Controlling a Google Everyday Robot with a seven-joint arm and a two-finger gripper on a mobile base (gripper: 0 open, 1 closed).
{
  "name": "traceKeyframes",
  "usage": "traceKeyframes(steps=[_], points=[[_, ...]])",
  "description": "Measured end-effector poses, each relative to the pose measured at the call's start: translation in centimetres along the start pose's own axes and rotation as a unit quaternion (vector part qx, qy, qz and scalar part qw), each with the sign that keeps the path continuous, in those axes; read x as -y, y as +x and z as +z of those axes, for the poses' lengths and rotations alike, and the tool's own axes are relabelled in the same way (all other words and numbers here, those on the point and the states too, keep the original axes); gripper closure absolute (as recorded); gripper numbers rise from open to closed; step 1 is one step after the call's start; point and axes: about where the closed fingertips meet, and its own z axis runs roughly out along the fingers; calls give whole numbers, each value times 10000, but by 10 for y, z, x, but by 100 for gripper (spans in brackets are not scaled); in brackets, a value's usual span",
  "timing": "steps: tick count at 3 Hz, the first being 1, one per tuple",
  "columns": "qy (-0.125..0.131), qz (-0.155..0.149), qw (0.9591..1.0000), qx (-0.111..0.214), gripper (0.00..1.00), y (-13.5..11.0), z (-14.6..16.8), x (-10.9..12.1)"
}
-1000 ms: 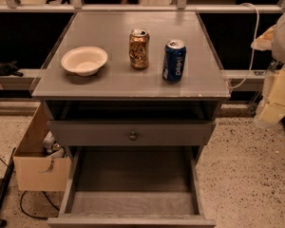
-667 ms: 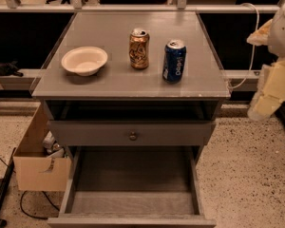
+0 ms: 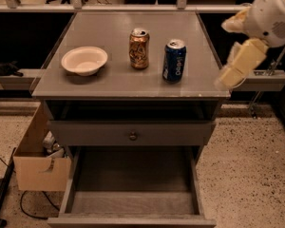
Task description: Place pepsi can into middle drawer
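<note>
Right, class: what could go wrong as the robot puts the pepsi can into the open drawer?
The gold can stands close beside the pepsi can; the hand, by the tabletop's right edge, might knock it reaching in. The middle drawer lies far below the tabletop, so the can could topple if released high.

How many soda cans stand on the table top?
2. The gold-brown can stands near the middle; the pepsi can stands just right of it. None seems hidden. The pincer hangs at the right edge of the table.
</note>
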Motion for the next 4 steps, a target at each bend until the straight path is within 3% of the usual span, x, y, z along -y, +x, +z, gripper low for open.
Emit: traceKeyframes(steps=[1,2,4], points=[[-173,201,9967,764,0,-26,29,28],[-261,331,9929,1111,0,-44,60,54],[-407,544,9918,1081,0,-58,125,99]])
